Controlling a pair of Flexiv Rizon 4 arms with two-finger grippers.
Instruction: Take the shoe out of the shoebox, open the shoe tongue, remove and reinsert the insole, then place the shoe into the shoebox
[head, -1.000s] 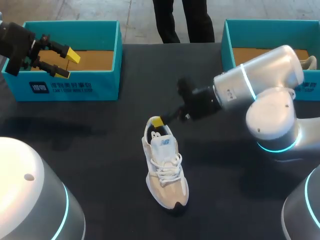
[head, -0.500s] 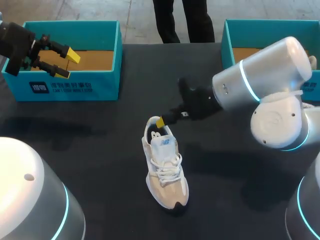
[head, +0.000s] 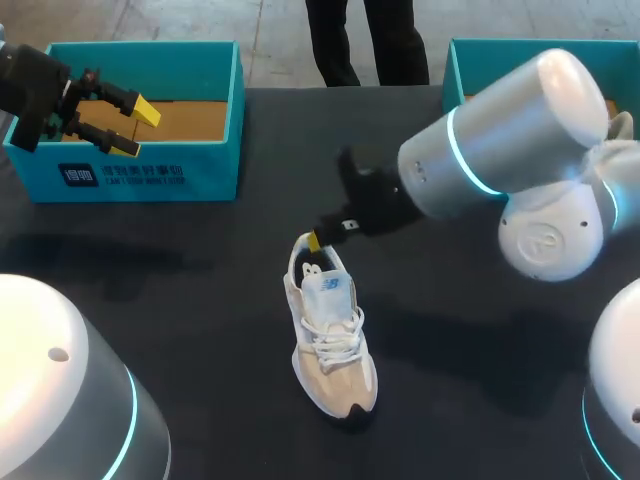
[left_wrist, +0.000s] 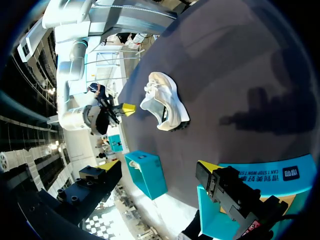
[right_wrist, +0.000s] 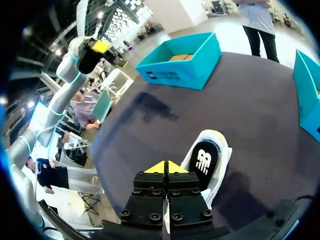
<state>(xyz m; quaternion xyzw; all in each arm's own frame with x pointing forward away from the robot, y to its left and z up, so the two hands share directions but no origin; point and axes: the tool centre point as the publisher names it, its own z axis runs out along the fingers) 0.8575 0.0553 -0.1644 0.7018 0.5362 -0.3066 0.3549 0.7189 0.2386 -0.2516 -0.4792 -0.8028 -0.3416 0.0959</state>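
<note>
One shoe (head: 330, 335) | heel just ahead of right gripper (head: 318, 238) | gripper closed

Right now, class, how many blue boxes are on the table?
2. The left box stands at the table's far left corner; the right box stands at the far right corner, partly hidden behind the right arm.

Looking down from my head camera, the shoe (head: 330, 335) stands near the middle of the table (head: 200, 300), heel toward twelve o'clock and toe toward six. My right gripper (head: 318, 238) is just at the heel, at the shoe's twelve. The left shoebox (head: 140, 165) lies at the shoe's ten o'clock, well apart, with my left gripper (head: 137, 129) over it. The right shoebox (head: 455, 80) lies at two o'clock.
</note>
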